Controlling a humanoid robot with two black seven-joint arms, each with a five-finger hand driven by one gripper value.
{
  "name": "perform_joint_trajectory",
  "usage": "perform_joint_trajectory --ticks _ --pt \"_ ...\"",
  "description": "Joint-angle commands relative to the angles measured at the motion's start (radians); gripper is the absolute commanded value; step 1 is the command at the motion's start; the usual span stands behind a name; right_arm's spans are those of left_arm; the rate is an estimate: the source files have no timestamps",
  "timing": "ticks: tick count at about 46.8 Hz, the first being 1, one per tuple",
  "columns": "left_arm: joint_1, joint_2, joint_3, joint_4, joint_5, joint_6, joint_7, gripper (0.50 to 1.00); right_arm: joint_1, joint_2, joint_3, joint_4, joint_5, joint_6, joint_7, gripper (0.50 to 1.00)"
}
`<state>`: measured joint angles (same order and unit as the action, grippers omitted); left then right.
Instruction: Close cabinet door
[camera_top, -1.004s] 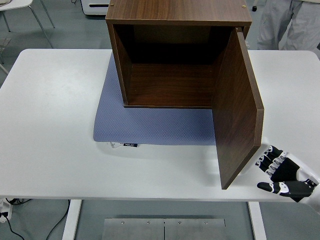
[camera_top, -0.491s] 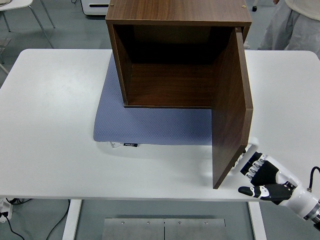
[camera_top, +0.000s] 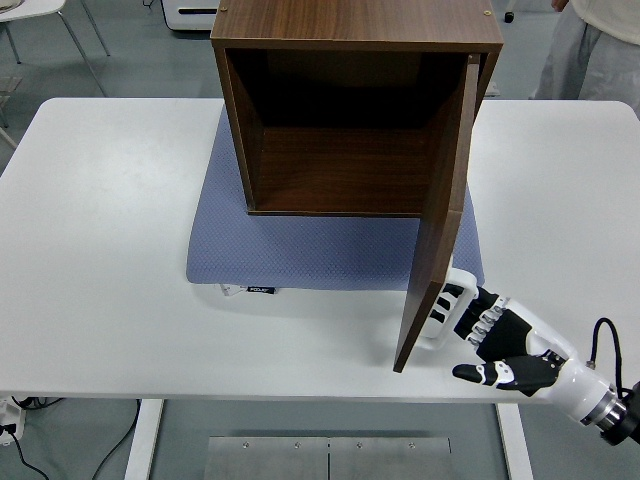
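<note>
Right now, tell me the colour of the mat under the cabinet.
The mat is greyish blue with a fine dotted texture, seen best in the head view.

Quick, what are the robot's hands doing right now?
Left hand: not in view.
Right hand: open, fingers hooked through the white handle on the outer face of the cabinet door, holding nothing.

Grey floor (camera_top: 150, 60), white chair (camera_top: 40, 20), white table (camera_top: 100, 250)

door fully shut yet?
No, the cabinet door stands swung out toward the near table edge, leaving the cabinet interior open, with the right hand at the handle on its outer face.
</note>
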<state>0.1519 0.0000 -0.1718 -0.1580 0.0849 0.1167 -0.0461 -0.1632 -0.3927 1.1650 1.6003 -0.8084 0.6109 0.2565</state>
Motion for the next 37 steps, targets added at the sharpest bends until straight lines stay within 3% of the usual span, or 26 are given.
perform_joint_trajectory --ticks 1,16,37 --pt "0.0 0.0 0.0 0.0 0.0 0.0 0.0 1.0 0.011 0.02 -0.018 0.0 -0.002 0.0 -0.006 1.0" --pt "0.0 0.0 0.0 0.0 0.001 0.0 0.0 1.0 0.057 0.069 -0.037 -0.019 -0.005 0.0 -0.049 1.0" --pt "0.0 0.0 0.0 0.0 0.001 0.0 0.0 1.0 0.137 0.132 -0.06 -0.077 -0.005 0.0 -0.051 1.0"
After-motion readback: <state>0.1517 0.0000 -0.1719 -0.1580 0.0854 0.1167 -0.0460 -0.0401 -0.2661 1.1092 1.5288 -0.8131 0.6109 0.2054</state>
